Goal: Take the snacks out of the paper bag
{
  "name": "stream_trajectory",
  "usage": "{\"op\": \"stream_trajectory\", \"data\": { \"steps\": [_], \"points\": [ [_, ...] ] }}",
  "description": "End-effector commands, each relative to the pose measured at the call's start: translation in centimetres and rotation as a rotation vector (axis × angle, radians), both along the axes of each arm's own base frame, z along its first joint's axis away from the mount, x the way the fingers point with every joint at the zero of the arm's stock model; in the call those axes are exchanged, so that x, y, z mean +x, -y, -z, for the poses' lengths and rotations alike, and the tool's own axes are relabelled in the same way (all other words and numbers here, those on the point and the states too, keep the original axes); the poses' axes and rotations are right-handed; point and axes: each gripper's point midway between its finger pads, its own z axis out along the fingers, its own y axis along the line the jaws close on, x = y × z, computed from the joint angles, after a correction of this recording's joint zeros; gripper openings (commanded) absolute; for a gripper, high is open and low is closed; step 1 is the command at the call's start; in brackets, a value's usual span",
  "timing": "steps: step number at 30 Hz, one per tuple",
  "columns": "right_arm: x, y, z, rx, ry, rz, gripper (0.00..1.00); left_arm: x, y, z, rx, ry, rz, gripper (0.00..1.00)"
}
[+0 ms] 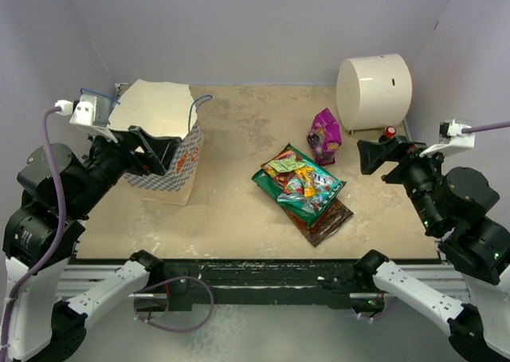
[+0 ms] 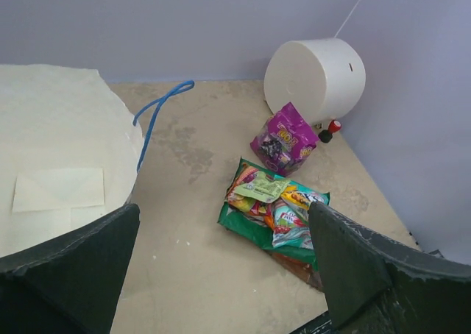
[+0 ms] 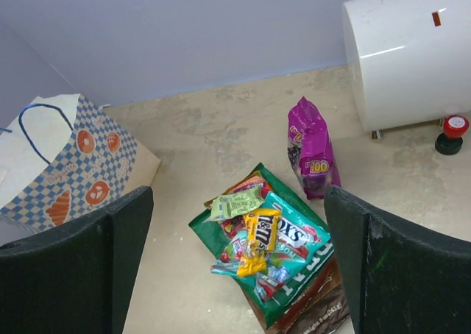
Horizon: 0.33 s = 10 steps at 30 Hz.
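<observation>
The paper bag [image 1: 171,171] is seen standing upright near the left edge of the table, toward the far left corner. The left gripper [image 1: 159,153] is held at its open mouth with the jaws wide apart and nothing between them. The snacks [image 1: 303,190] are piled at the middle of the table, toward the near edge, and a magenta pouch [image 1: 324,135] is stood near the far right corner, close to a cream cylinder [image 1: 374,91]. The right gripper [image 1: 365,156] is held by the right edge, jaws likewise spread and empty. The emptying is judged nearly done, since only pale paper is shown inside the bag. A check of the bag's floor is called for next. Its near part is hidden behind a finger, and the lowest packets in the pile are mostly covered.
</observation>
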Motion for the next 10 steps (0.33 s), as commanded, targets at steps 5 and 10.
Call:
{"op": "stream_trajectory", "data": {
  "steps": [5,10],
  "points": [
    [0.5,0.8,-1.2,0.064,0.050,0.067,1.00,0.9,-1.8,1.2,-0.066,-0.075,-0.148,0.99],
    [1.0,0.7,-0.7,0.011,0.046,0.067,1.00,0.7,-2.4,0.6,-0.065,-0.044,-0.166,0.99]
  ]
}}
